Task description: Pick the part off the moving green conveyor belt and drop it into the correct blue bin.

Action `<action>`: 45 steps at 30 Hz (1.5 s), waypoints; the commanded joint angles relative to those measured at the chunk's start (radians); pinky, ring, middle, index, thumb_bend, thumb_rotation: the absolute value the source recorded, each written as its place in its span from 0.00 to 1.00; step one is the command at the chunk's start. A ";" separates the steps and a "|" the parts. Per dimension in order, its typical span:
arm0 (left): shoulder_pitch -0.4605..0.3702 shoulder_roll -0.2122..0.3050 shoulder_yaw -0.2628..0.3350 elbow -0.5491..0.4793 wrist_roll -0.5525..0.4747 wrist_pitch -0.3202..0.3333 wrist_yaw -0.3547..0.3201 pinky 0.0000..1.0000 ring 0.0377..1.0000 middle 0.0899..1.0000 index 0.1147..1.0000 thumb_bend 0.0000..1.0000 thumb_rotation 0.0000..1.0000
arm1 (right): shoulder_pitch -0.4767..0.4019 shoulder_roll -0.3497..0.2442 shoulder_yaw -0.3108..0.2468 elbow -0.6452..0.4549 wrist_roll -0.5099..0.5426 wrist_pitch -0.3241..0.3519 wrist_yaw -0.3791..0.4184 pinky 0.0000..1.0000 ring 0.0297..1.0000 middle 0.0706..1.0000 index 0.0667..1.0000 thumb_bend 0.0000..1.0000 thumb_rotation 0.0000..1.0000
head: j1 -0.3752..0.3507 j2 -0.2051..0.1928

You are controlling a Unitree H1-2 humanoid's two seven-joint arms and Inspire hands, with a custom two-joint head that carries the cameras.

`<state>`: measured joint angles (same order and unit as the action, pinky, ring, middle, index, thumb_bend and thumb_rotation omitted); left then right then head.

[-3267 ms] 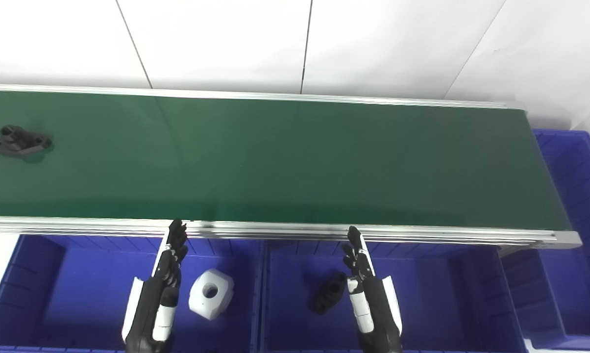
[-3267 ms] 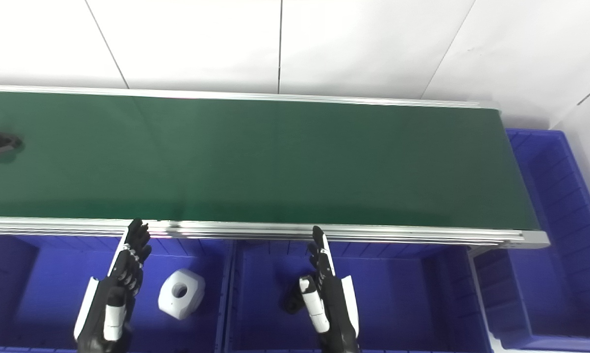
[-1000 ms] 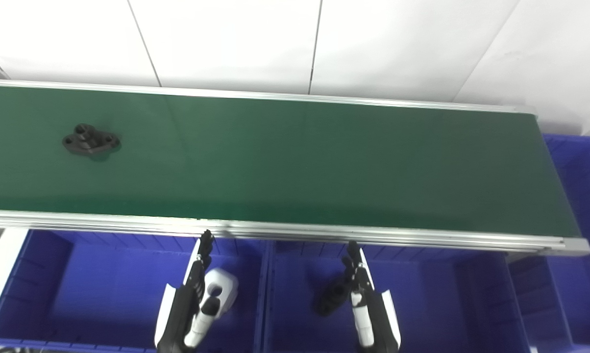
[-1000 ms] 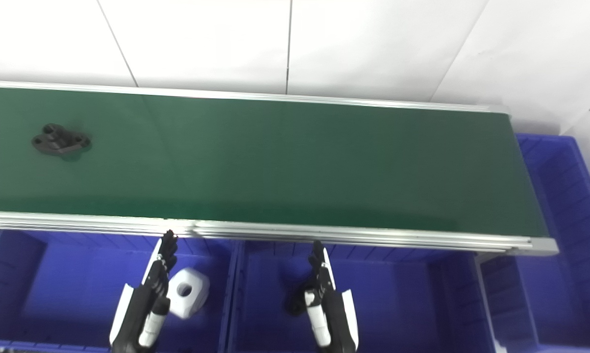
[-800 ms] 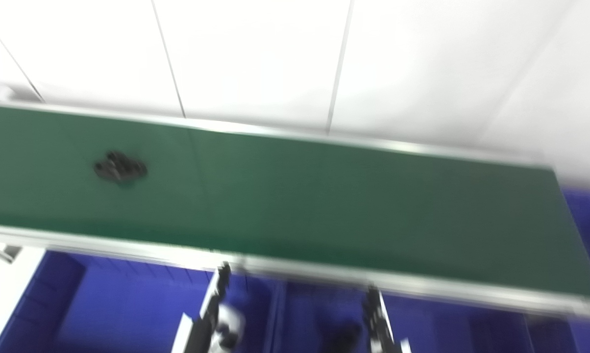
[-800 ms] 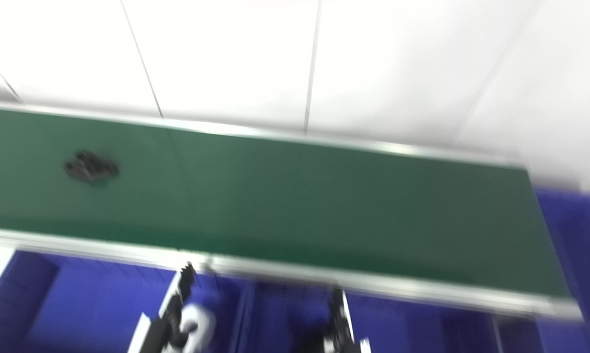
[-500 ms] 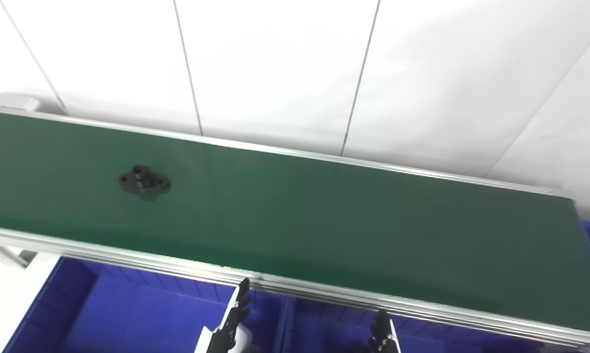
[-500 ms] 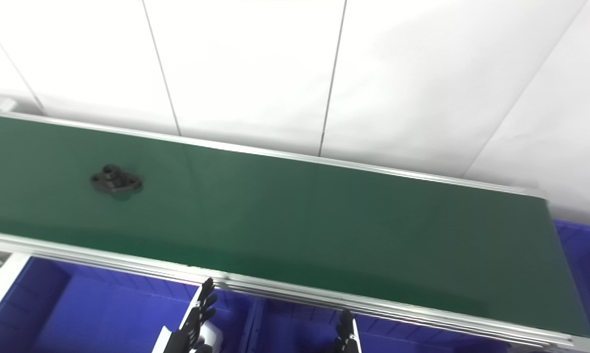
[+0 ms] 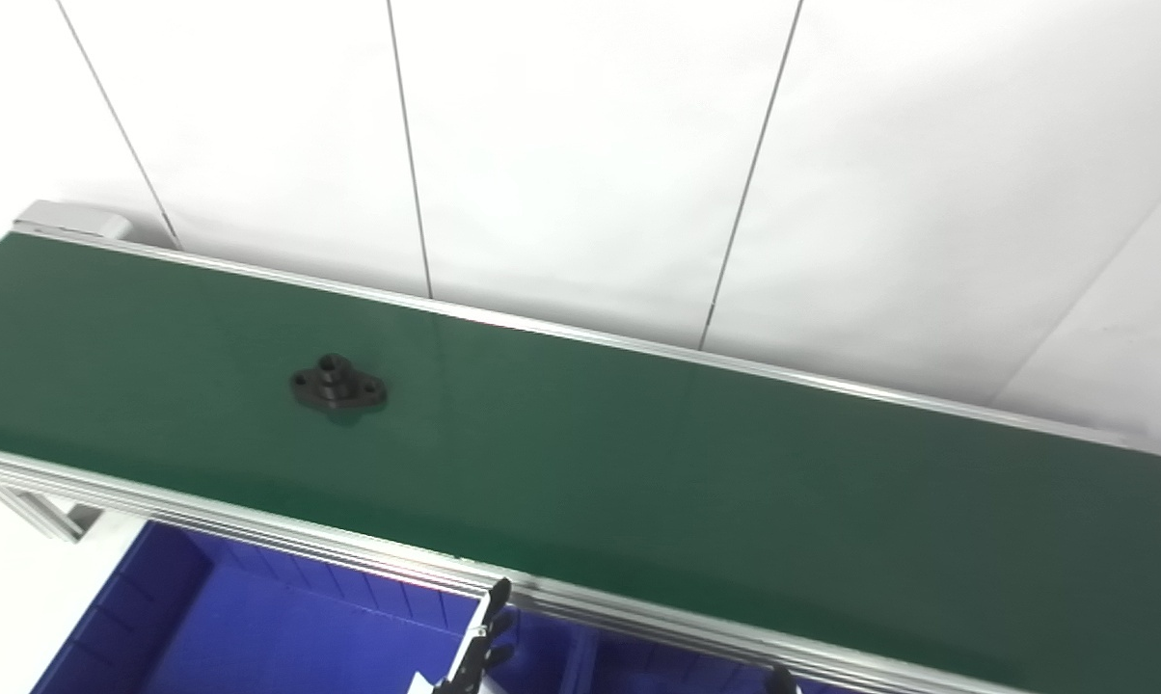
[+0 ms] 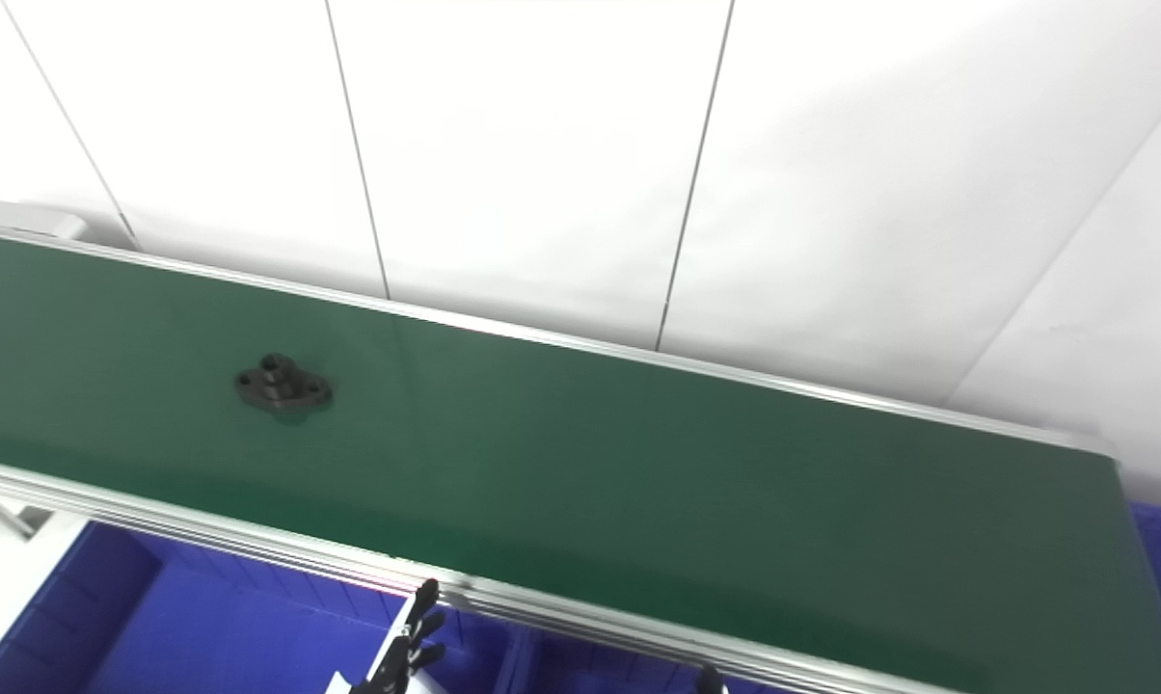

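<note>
Black part (image 9: 338,385) mid-belt (image 9: 638,463), rails apart.

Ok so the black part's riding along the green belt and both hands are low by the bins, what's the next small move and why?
Probably lift the left hand over the belt's near rail toward the black part. The part lies untouched on the green belt, left of centre, nearer that hand; only the right hand's tip shows.

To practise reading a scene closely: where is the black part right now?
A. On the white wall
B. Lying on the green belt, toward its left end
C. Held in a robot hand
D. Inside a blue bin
B: the black part lies flat on the green belt, left of its middle, untouched.
</note>
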<state>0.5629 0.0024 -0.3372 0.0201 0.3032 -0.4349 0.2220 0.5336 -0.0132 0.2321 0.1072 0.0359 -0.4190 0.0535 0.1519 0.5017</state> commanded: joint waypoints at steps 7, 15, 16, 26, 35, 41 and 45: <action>-0.021 -0.002 -0.046 0.046 0.015 -0.035 0.058 0.88 0.95 1.00 1.00 0.77 1.00 | -0.001 0.019 -0.021 0.003 0.021 -0.051 0.035 1.00 1.00 1.00 1.00 0.68 0.88 | -0.014 -0.013; -0.026 0.003 -0.053 0.057 0.011 -0.034 0.069 0.85 0.94 1.00 1.00 0.77 1.00 | -0.003 0.027 -0.035 0.013 0.015 -0.050 0.046 1.00 1.00 1.00 1.00 0.72 0.87 | -0.013 -0.024; -0.024 0.003 -0.052 0.054 0.011 -0.034 0.063 0.85 0.95 1.00 1.00 0.78 1.00 | -0.002 0.028 -0.037 0.012 0.016 -0.051 0.048 1.00 1.00 1.00 1.00 0.71 0.87 | -0.012 -0.022; -0.022 0.007 -0.071 0.050 0.008 -0.035 0.080 0.88 0.94 1.00 1.00 0.75 1.00 | 0.010 0.034 -0.048 -0.004 0.008 -0.051 0.058 1.00 1.00 1.00 1.00 0.68 0.78 | -0.021 -0.020; -0.013 0.011 -0.071 0.037 -0.002 -0.035 0.071 0.90 0.96 1.00 1.00 0.75 1.00 | 0.040 0.015 -0.039 -0.152 -0.098 -0.051 -0.009 1.00 1.00 1.00 1.00 0.85 0.76 | -0.030 0.000; -0.014 0.023 -0.058 0.031 -0.014 -0.035 0.060 0.85 0.95 1.00 1.00 0.75 1.00 | 0.028 0.001 -0.026 -0.277 -0.165 -0.051 -0.084 1.00 1.00 1.00 1.00 0.88 0.75 | -0.043 0.009; -0.022 0.031 -0.057 0.031 -0.017 -0.035 0.059 0.84 0.95 1.00 1.00 0.75 1.00 | -0.021 -0.005 -0.028 -0.348 -0.251 -0.051 -0.126 1.00 1.00 1.00 1.00 0.86 0.73 | -0.057 0.007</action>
<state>0.5450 0.0371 -0.3865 0.0262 0.2767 -0.4373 0.2773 0.5365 -0.0158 0.2024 -0.1920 -0.1789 -0.4208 -0.0534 0.0966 0.5093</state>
